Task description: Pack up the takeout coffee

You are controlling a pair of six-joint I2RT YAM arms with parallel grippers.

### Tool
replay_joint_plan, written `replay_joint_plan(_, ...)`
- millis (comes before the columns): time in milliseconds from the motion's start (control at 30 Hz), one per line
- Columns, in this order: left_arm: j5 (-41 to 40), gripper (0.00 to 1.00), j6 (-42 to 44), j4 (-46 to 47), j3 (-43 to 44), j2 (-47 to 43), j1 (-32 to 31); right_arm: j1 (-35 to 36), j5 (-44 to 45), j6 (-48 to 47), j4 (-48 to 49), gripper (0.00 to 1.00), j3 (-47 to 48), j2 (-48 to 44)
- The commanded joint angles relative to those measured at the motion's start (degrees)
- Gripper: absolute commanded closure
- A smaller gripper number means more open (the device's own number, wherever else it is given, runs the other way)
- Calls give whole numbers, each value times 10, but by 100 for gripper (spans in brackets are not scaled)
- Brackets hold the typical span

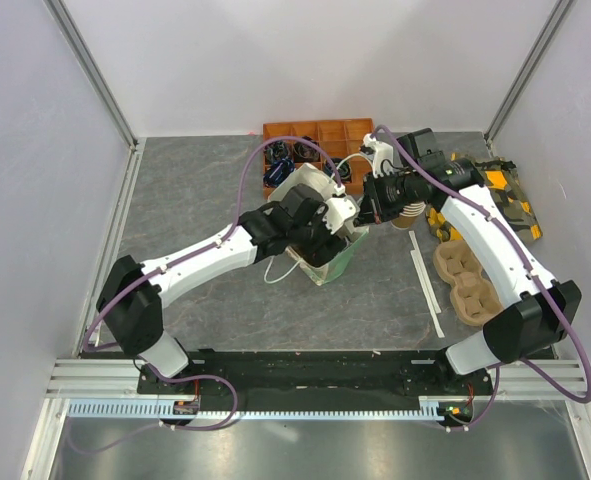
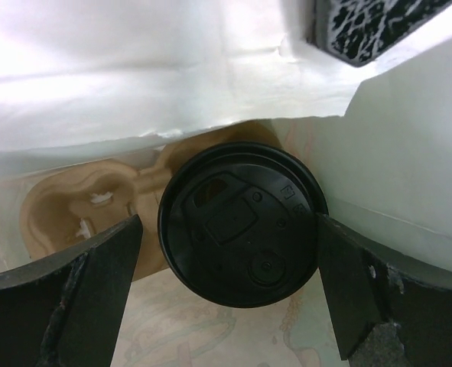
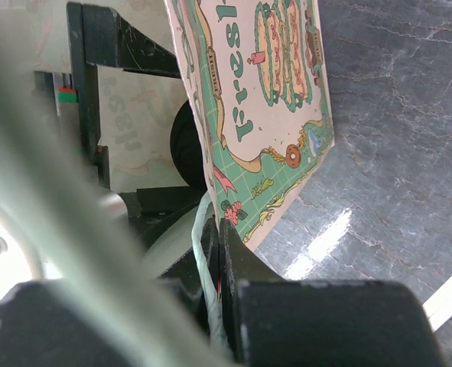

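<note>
Takeout coffee (image 2: 241, 237) is down inside the paper bag (image 1: 340, 258), black lid facing up, seated in a pulp tray (image 2: 73, 206) on the bag's floor. White bag walls close round it at the back and on the right.

L gripper (image 2: 227, 225) reaches into the bag from above, jaws spread wide, one finger each side of the lid. There's a clear gap on the left; the right side is too close to call, but it's not clamping the cup.

R gripper (image 3: 219, 256) is pinched tight on the bag's rim, w/ the green printed panel rising just past it.

Bag stands mid-table (image 1: 205, 200). Spare pulp tray (image 1: 467, 282) lies to the right, orange divided box (image 1: 315, 140) at the back wall.
</note>
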Motion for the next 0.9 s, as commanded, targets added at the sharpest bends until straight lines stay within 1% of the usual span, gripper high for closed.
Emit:
replay_joint_plan(0,39,0,-2,-18,35,-24,6,1,15,-21,21,100,0,-13)
replay_joint_plan(233,73,0,-11,-26,47,-38,20,4,18,-31,20,100,1,-17)
replay_joint_plan(567,139,0,-18,-31,39,-63,39,7,19,-36,20,100,2,-18)
replay_joint_plan(600,146,0,-19,-30,40,-66,40,8,20,-49,20,100,3,-17)
replay_joint_plan(867,191,0,-32,-33,53,-82,59,9,18,-62,17,100,7,-15)
